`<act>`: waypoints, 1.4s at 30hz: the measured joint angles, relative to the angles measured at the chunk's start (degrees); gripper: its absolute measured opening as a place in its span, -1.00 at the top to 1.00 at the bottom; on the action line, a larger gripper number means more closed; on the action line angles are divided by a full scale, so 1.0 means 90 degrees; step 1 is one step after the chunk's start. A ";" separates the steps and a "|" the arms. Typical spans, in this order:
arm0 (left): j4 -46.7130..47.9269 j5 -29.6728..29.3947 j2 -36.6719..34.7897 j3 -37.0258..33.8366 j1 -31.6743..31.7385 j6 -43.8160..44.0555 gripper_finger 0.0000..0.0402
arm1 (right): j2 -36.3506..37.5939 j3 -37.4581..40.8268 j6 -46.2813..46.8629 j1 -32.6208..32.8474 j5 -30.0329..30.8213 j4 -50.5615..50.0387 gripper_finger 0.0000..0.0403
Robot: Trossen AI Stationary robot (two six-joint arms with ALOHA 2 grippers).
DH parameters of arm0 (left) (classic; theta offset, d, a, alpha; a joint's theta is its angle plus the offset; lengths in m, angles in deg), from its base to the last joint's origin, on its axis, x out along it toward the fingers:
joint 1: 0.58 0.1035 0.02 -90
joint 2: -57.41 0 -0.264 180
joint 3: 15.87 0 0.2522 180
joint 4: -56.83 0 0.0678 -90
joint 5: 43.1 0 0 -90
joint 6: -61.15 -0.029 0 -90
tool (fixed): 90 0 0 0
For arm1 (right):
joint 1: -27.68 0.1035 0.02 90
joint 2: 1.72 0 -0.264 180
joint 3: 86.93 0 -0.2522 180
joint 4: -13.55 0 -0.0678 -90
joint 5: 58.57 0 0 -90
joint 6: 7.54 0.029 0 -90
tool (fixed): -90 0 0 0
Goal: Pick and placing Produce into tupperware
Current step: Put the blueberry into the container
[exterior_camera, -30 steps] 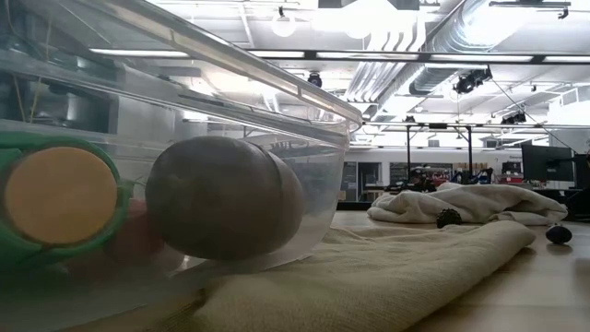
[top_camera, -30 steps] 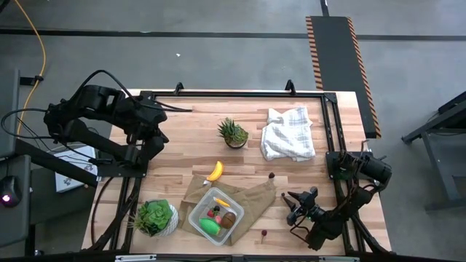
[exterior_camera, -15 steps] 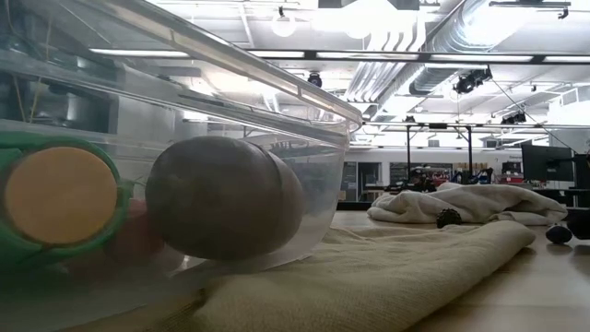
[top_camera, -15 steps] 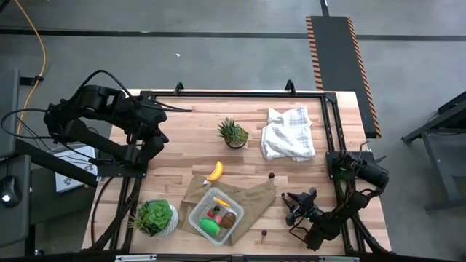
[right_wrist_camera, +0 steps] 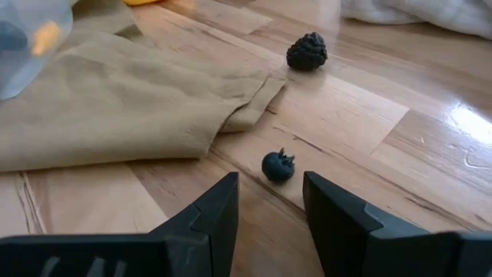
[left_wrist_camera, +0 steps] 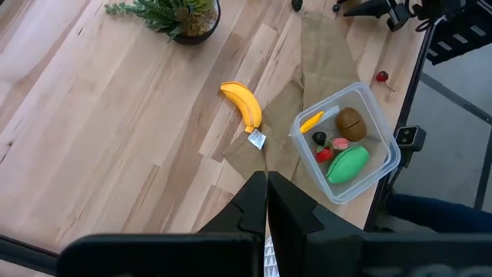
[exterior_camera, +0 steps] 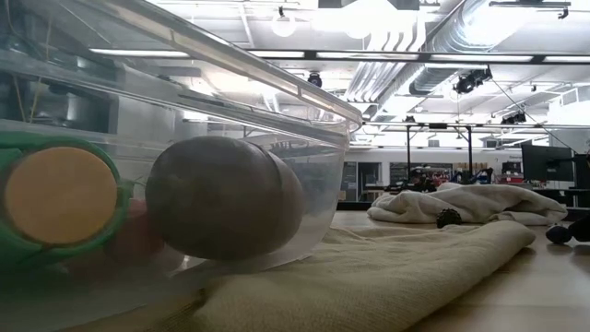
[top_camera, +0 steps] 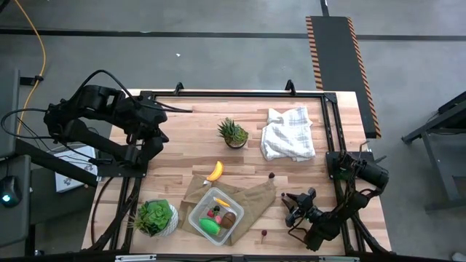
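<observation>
The clear tupperware stands on a tan cloth near the near edge. It holds a green oval, a brown kiwi, a red strawberry and a yellow-orange piece. The yellow banana lies on the wood just beyond the cloth. A small dark blue berry and a dark bumpy berry lie on the bare wood. My right gripper is open and low over the table, a short way from the blue berry, touching nothing. My left gripper is shut and held high over the left side.
A spiky potted plant stands at the far middle, and a white cloth lies far right. A leafy plant in a white pot sits left of the tupperware. A small red cherry lies near the near edge.
My right gripper has crept a little toward the table's left, closer to the small blue berry, and now shows at the right edge of the low view. Nothing else has moved.
</observation>
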 joint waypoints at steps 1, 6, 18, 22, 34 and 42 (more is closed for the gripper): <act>0.0000 0.0000 0.0000 -0.0001 0.0000 0.0000 0.99 | 0.0000 0.0000 -0.0002 0.0000 -0.0002 -0.0009 0.32; 0.0000 0.0001 0.0000 0.0000 0.0001 0.0021 0.99 | 0.0000 0.0000 -0.0113 0.0000 -0.0007 -0.0009 0.32; -0.0001 0.0099 0.0005 -0.0001 0.0001 0.0068 0.99 | 0.0002 0.0000 -0.0668 0.0012 -0.0241 0.0097 0.32; 0.0000 0.0100 0.0005 0.0000 0.0000 0.0070 0.99 | 0.0002 0.0000 -0.0681 0.0012 -0.0233 0.0097 0.32; -0.0002 0.0102 0.0005 0.0000 0.0000 0.0066 0.99 | 0.0002 0.0000 -0.0703 -0.0002 -0.0114 0.0082 0.32; 0.0000 0.0102 0.0005 0.0000 0.0001 0.0063 0.99 | 0.0002 0.0000 -0.0775 -0.0164 0.0002 0.0085 0.32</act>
